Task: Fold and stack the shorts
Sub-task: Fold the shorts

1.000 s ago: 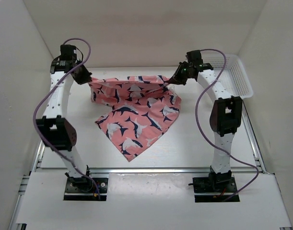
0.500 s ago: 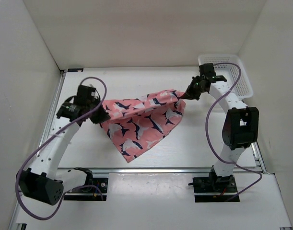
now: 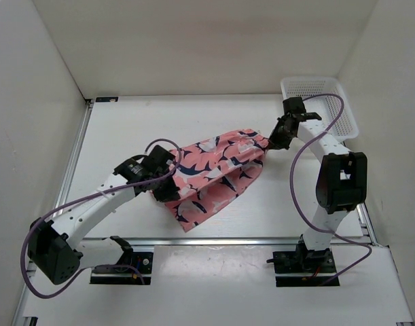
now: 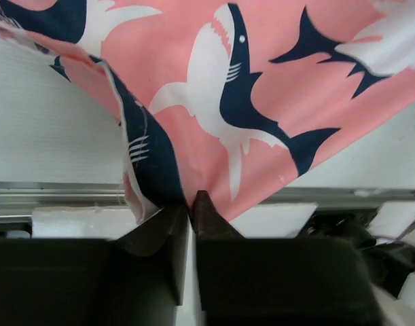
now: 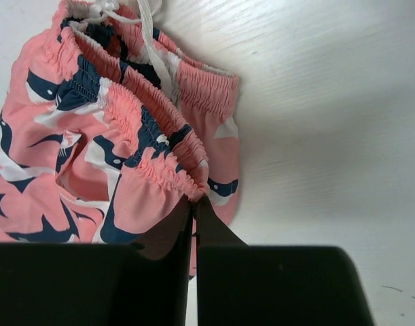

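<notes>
The salmon-pink shorts (image 3: 214,173) with navy and white shapes hang between my grippers over the middle of the table, their lower part on it. My left gripper (image 3: 165,191) is shut on their left edge, low over the table; in the left wrist view (image 4: 191,198) the fabric (image 4: 261,88) hangs from the closed jaws. My right gripper (image 3: 269,145) is shut on the elastic waistband at the shorts' right end; the right wrist view (image 5: 193,200) shows the gathered waistband (image 5: 153,129) and white drawstring held up off the table.
A white mesh basket (image 3: 329,102) stands at the back right, just behind the right arm. White walls enclose the table on three sides. A metal rail (image 3: 227,239) runs along the table's near edge.
Both grippers have come down and toward me with the shorts. The left one swung right and back toward me, folding the left side over. The shorts are still held up between both grippers, but lower.
</notes>
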Tool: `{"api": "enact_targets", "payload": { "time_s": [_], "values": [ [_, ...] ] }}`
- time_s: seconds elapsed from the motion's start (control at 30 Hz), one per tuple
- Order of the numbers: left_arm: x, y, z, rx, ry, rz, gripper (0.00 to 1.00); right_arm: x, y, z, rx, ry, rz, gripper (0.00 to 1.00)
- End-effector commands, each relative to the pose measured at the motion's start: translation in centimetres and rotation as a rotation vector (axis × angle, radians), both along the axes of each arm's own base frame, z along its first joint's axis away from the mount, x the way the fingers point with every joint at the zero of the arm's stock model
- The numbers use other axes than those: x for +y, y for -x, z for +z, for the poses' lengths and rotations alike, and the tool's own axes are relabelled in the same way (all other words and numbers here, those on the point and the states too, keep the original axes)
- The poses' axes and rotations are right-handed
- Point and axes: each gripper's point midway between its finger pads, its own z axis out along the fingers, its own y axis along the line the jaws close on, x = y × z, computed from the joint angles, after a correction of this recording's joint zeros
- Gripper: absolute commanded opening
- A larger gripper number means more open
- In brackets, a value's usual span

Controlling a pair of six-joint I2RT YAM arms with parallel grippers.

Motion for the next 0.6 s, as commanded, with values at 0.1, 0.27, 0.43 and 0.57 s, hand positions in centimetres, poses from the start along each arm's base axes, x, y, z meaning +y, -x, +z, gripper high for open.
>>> {"api": "enact_targets", "payload": {
  "time_s": [0.1,0.27,0.43,0.57],
  "values": [
    [-2.0,2.0,-1.1,0.037,0.005,-0.084,0.78,-2.2,-2.4,1.9,-0.086,0.115,-0.021,0.19],
    [-2.9,2.9,-2.8,0.080,-0.039,-0.174,1.00,-1.7,-2.0,1.6,-0.075,0.094,0.013,0.55],
    [-3.1,2.5,-4.6,0.111,-0.091,-0.175,1.00,-1.4,0.7,1.3,-0.055,0.100,0.021,0.75],
    [-4.1,2.5,-6.9,0.147,-0.116,-0.206,1.00,-0.6,2.7,0.2,-0.032,0.044,0.042,0.75]
  ]
}}
